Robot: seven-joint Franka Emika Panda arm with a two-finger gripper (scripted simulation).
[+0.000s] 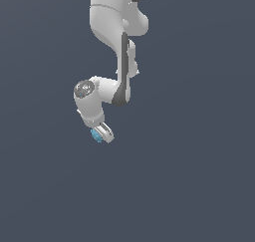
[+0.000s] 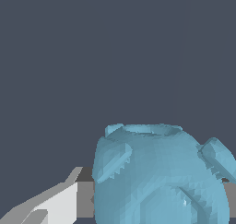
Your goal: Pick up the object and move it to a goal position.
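The object [image 1: 96,136] is a tiny light-blue faceted lump at the tip of the white arm, left of centre in the exterior view. My gripper [image 1: 102,133] points down and slightly towards the exterior view's right, and the lump sits between its fingers. In the wrist view the object [image 2: 159,172] looms large, a rounded cyan body with an open rim and small knobs on its sides. A white finger with a grey pad [image 2: 62,202] presses against one side, and a sliver of grey pad shows on the other. The gripper [image 2: 156,197] is shut on the object.
Only a flat, dark blue-grey ground [image 1: 189,186] surrounds the arm in both views. The white arm links [image 1: 112,32] reach down from the upper edge of the exterior view. No goal marker shows.
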